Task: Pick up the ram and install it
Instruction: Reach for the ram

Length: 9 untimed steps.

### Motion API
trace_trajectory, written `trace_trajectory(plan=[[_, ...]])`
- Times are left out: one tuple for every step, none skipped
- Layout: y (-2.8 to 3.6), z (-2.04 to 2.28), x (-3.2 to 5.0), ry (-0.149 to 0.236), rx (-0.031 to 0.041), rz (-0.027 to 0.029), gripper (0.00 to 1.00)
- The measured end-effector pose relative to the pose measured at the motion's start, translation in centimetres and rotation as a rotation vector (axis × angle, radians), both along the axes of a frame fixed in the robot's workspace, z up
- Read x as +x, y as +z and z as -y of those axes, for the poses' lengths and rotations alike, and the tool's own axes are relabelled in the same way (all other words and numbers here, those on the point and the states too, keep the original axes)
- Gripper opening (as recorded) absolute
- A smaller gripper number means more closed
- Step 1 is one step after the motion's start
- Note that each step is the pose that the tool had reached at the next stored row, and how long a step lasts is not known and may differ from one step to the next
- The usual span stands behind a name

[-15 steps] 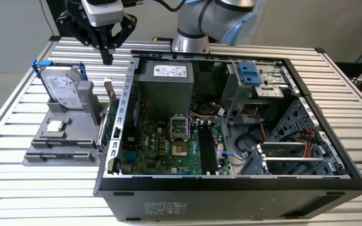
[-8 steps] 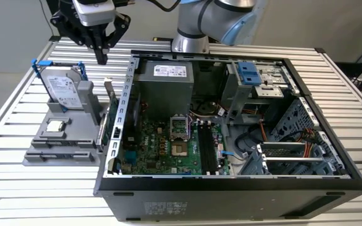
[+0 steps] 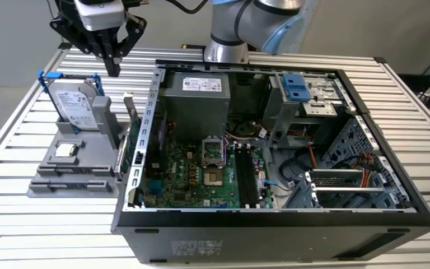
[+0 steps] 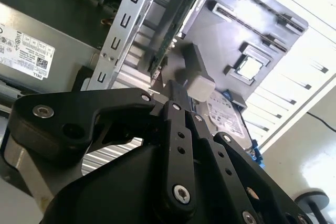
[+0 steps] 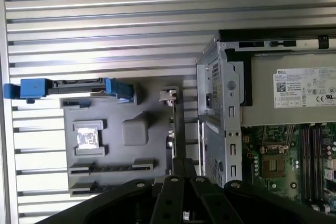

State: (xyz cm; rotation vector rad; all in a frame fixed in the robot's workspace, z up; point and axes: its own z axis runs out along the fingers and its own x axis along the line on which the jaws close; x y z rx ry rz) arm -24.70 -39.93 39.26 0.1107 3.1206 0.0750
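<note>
Gripper (image 3: 113, 70), fingers together (empty), hovering behind the ram (image 3: 132, 140) standing edgewise in grey holder (image 3: 65, 185) on counter (image 3: 20, 224).

Slatted metal table (image 3: 51, 224); plain grey backdrop (image 3: 13, 28) beyond — bright light.

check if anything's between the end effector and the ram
Nothing visible. The end effector hangs in open air behind the ram, which stands on edge in the front slots of the gray holder.
</note>
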Motion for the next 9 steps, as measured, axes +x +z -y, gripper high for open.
trace_trajectory(plan=[[0.0, 0.0, -0.15, 0.0, 0.0, 0.0, 0.0], [0.0, 0.0, -0.3, 0.0, 0.0, -0.0001, 0.0], [0.0, 0.0, -0.44, 0.0, 0.0, 0.0, 0.0], [0.0, 0.0, -0.59, 0.0, -0.0001, -0.0001, 0.0], [0.0, 0.0, -0.72, 0.0, -0.0001, -0.0001, 0.0], [0.0, 0.0, -0.85, 0.0, 0.0, 0.0, 0.0], [0.0, 0.0, -0.99, 0.0, 0.0, -0.0001, 0.0], [0.0, 0.0, -1.13, 0.0, 0.0, -0.0001, 0.0], [0.0, 0.0, -1.3, 0.0, -0.0001, 0.0, 0.0]])
